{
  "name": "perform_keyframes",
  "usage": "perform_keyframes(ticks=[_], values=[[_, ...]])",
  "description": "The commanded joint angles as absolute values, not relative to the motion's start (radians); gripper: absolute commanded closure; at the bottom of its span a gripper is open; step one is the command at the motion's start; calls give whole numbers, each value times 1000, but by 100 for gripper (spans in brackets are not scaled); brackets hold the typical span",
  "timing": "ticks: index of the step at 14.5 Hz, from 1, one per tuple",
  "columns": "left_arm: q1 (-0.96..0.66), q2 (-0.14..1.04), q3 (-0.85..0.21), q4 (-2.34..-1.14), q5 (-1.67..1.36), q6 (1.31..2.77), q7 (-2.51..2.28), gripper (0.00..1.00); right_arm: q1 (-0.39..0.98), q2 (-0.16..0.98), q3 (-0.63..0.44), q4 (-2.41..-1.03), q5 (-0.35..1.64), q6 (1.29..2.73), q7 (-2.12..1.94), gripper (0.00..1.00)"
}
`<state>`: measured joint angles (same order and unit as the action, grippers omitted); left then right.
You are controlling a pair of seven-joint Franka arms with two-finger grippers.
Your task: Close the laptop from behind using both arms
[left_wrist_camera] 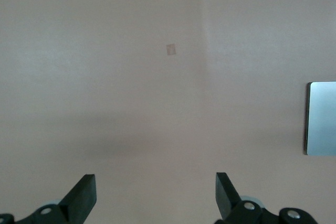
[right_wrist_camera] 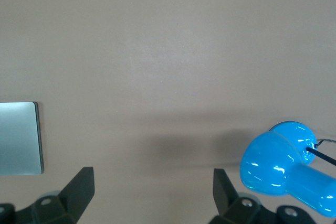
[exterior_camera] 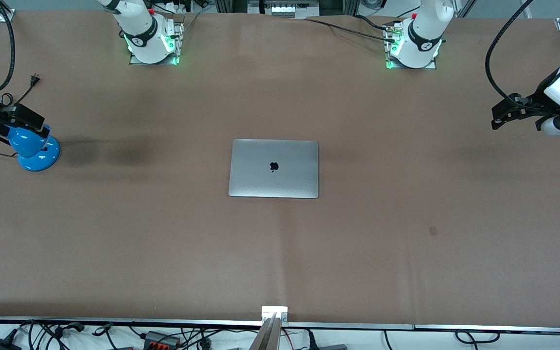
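The laptop [exterior_camera: 273, 168] is lying flat in the middle of the brown counter [exterior_camera: 406, 243] with its lid already down, the black logo facing up, so the closing itself is looking done. The left gripper [exterior_camera: 502, 115] is hanging over the left arm's end of the counter with its fingers [left_wrist_camera: 83, 196] spread wide and holding nothing; the right gripper [exterior_camera: 20, 118] is hanging over the right arm's end, likewise released and empty, just above the blue desk lamp [exterior_camera: 33, 148]. In my judgement the step in hand is only a matter of keeping both arms well apart from the laptop, and the right arm is needing care not to clip the lamp sitting just beneath its gripper. Each wrist view is catching only one edge strip of the laptop, the rest being cut off at the frame. Both arms are running out of the front view, so their upper links are not showing. Whether the lid is seated fully against the base is hard to make out from above.
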<state>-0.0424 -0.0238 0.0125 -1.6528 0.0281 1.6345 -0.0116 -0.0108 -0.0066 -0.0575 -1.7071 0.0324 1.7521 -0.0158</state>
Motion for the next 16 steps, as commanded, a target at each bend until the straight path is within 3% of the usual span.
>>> perform_keyframes(ticks=[1,3,16], values=[[-49,-35,17,-1643,18,1614,11,0,-47,-8,-32,-1697,18,1736,-31,0],[-49,-35,17,-1643,18,1614,11,0,-93,-9,31,-1697,18,1735,-31,0],[-54,-34,17,-1640,20,1592,12,0,-91,-17,37,-1706,15,1683,-20,0]])
